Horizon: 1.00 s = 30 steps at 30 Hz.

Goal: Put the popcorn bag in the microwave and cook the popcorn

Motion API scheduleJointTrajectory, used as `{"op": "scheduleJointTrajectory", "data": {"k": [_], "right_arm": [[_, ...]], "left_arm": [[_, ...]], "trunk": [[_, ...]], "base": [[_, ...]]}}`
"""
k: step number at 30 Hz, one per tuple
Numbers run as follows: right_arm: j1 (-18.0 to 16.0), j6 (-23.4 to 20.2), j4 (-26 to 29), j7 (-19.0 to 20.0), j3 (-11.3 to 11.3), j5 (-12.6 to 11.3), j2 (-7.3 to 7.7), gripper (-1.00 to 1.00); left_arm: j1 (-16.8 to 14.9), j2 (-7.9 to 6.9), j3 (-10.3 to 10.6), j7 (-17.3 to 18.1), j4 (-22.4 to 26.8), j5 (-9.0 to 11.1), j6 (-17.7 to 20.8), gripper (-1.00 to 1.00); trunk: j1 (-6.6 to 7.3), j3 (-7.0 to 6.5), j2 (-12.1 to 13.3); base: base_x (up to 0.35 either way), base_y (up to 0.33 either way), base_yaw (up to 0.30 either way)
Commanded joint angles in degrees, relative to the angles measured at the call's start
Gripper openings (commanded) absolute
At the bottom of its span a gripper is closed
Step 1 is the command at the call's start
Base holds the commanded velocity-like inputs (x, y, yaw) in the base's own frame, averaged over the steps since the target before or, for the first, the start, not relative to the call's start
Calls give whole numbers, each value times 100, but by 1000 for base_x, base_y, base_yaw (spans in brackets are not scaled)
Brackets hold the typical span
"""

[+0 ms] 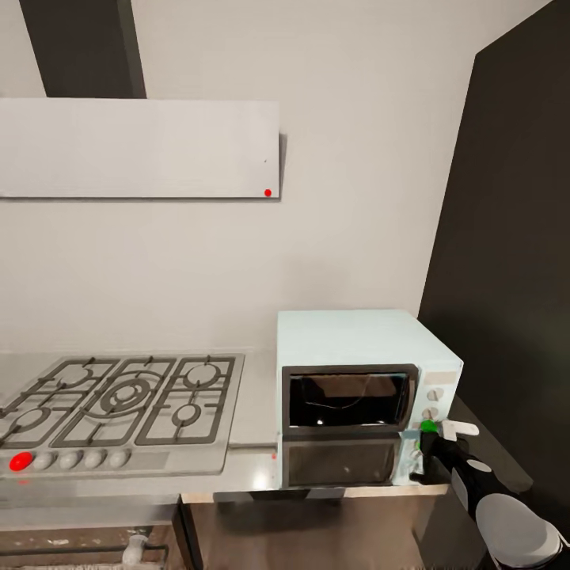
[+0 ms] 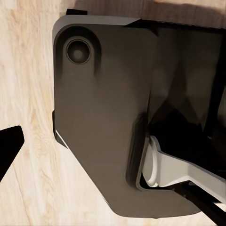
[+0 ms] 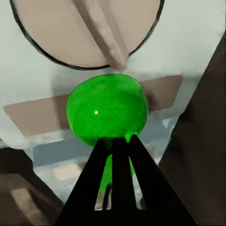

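Gas hob (image 1: 119,408) lay at left, five burners under grey grates. Row of knobs (image 1: 79,460) ran along its front edge; leftmost knob (image 1: 21,461) glowed red. Pale hood (image 1: 138,148) hung on wall above, small red dot (image 1: 267,192) at its lower right corner. Dark chimney (image 1: 83,47) rose over hood. Tall dark panel (image 1: 507,261) stood at right. Light wood floor (image 2: 28,70) showed below.

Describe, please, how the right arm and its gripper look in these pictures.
In the head view the right arm has glossy black segments and a large rounded white shell near the camera. A white piece sits beside the right gripper. In the right wrist view, its fingers are plain flat black, narrowing toward the tips.
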State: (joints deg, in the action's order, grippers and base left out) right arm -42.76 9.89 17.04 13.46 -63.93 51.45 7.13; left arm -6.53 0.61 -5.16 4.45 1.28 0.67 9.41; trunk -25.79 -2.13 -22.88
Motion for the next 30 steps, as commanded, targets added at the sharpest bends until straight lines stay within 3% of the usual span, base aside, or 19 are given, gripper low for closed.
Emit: {"op": "scheduleJointTrajectory", "data": {"k": [1,20,21,30], "right_arm": [[-4,22,2,34,-49,41,-1,-100],[-4,18,2,34,-49,42,-1,-100],[-4,23,2,34,-46,41,-1,100],[-4,30,5,27,-49,41,-1,100]], "left_arm": [[2,-1,-45,12,12,8,40,100],[2,8,-38,12,12,6,35,100],[2,6,-39,12,12,7,35,100],[2,1,-46,12,12,7,35,100]], "trunk": [[0,3,-4],[0,3,-4],[0,3,-4],[0,3,-4]], "base": [[-242,0,0],[-41,-7,0],[-210,-19,0],[-159,-2,0]]}}
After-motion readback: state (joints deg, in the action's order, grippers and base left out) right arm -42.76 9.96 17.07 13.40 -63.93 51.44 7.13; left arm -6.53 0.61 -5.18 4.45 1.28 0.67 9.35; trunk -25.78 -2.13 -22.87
